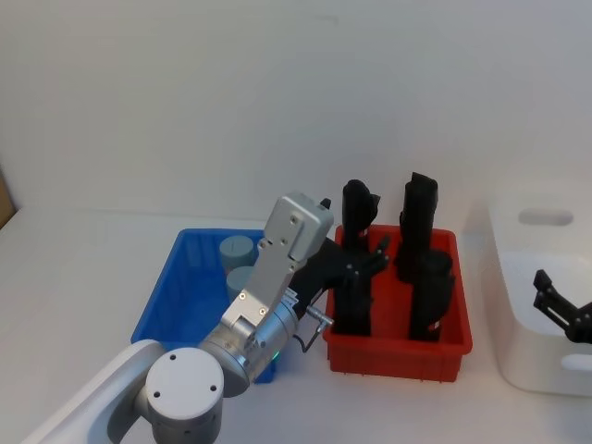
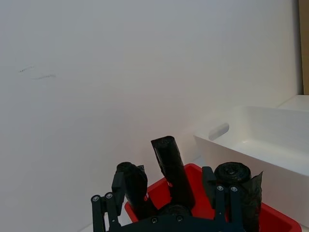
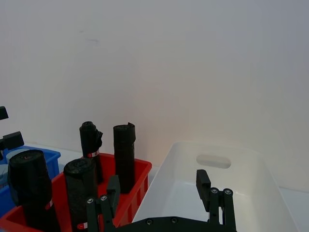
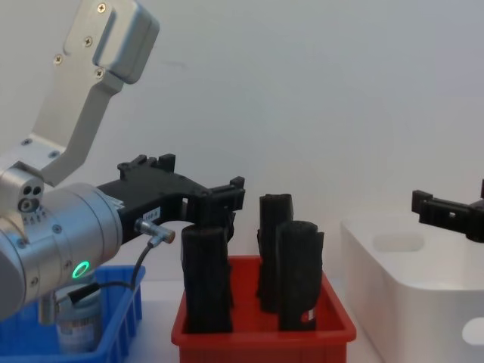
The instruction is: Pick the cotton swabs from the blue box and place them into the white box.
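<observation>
Two cotton swabs jars (image 1: 239, 250) with pale grey-blue lids stand in the far part of the blue box (image 1: 163, 305); one jar (image 4: 78, 318) shows low in the chest view. My left gripper (image 1: 370, 257) is open and holds nothing, hovering above the left side of the red bin, past the blue box; its fingers (image 2: 219, 191) frame the black rolls. The white box (image 1: 518, 277) sits at the right. Above its near side my right gripper (image 1: 555, 298) hangs open with nothing in it, the tub's floor (image 3: 193, 193) lying below its fingers.
A red bin (image 1: 398, 356) with several upright black rolls (image 1: 421, 217) stands between the blue box and the white box. A plain white wall runs behind the table. My left arm's silver elbow (image 1: 277, 277) covers part of the blue box.
</observation>
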